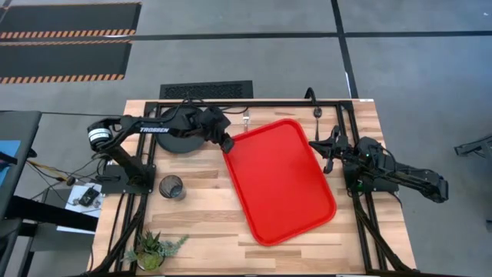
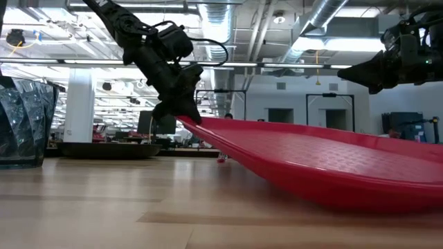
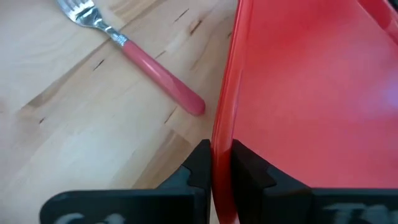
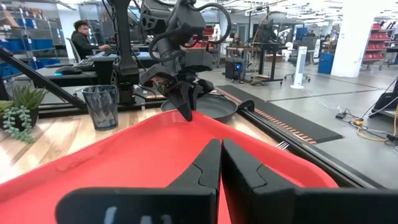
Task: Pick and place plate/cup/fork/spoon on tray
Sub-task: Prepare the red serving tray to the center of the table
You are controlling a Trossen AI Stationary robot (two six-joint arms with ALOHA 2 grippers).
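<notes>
The tray [image 1: 280, 181], filling the centre of the high view, is pinched at its upper-left rim by the left gripper [image 1: 227, 144], whose 2 fingers are clamped on the thin edge, that corner being raised off the table [image 1: 200, 223]. The right gripper [image 1: 329, 148], at centre right, is seen with its fingers pressed together on nothing. The tray is judged light, stiff and slick, so a rim grip near a corner seems best.

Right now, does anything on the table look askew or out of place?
Yes: the tray is not lying flat. The left hand is clamped on the rim at one corner and holds that corner off the table, so the tray slopes in the low view. It also sits skewed to the table's edges. The right hand hovers shut by the tray's right edge.
</notes>
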